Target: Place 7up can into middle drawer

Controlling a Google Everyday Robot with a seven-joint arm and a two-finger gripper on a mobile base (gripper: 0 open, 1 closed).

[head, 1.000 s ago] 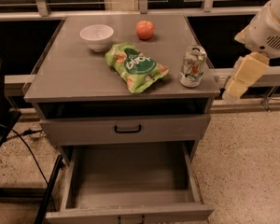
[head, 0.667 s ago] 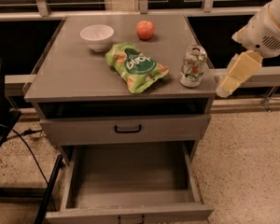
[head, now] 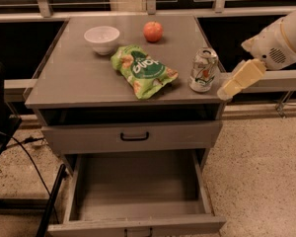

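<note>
- Camera view: the can (head: 203,69) stands upright at the worktop's (head: 79,78) right edge, with the hand (head: 230,87) just right of it, apart.
- Hand apart or together: cannot tell.
- The drawer (head: 138,186) lies open below, nearer.

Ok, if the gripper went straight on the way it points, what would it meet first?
Probably the front right corner of the cabinet top, passing just below the 7up can. The gripper sits right of the can, angled down-left; depth is unclear.
</note>
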